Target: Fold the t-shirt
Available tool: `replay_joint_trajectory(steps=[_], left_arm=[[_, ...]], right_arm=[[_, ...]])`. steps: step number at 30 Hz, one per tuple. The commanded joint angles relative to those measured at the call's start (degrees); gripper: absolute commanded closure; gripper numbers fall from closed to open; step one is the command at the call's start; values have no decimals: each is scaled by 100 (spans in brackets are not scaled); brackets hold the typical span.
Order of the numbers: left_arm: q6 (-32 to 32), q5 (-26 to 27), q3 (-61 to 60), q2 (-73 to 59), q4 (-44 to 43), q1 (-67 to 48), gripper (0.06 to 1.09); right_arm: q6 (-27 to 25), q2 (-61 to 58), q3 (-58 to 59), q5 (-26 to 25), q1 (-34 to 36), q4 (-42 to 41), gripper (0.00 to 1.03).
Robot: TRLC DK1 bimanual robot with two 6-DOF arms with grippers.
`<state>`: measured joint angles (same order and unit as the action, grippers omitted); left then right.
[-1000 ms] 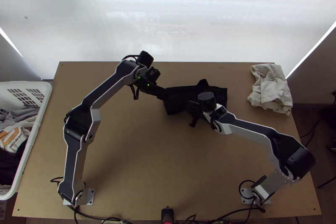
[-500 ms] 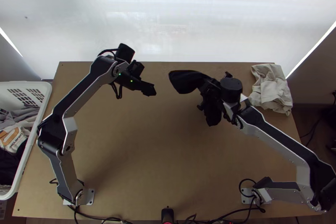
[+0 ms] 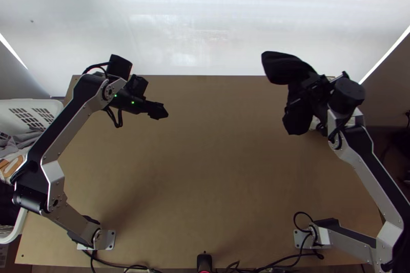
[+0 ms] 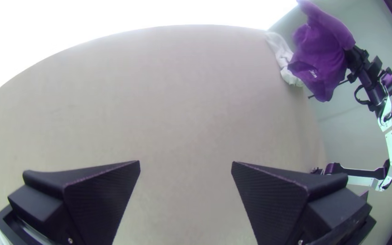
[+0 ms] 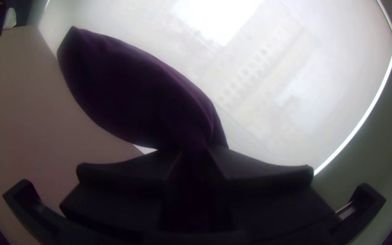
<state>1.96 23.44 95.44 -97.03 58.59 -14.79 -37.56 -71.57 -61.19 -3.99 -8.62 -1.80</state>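
"Top view: what's the shirt (image 3: 284, 68) like?"

"Dark, soft cloth, bunched where it's gripped, with one rounded lobe sticking out and the rest drooping. It's held up near the far right corner of the smooth worktop (image 3: 205, 196), by a crumpled pale cloth (image 4: 283, 54)."

"Held by what?"

"The right hand (image 3: 303, 92). In its wrist view both fingers are clamped on a pinched fold."

"And the left hand (image 3: 160, 111)?"

"Above the worktop, towards the far left corner. Its wrist view shows the two wedge-shaped fingers wide apart, their inner faces finely ridged."

"Any containers?"

"A white basket (image 3: 15, 105) with slotted holes, along the left edge. Rumpled grey cloth (image 3: 24, 141) and black cloth (image 3: 7, 211) lie inside."
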Motion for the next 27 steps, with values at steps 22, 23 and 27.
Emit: replay_joint_trajectory(steps=[22,23,27], left_arm=[[165,3,-1933,1512,-58,1109,10],[165,3,-1968,1547,-58,1153,10],[235,3,-2064,1670,-5,1373,10]], right_arm=[[3,-2880,-1220,1190,3174,-743,100],[21,-3021,-1273,1120,3095,-778,100],[372,-3284,-1616,979,2875,-786,100]])
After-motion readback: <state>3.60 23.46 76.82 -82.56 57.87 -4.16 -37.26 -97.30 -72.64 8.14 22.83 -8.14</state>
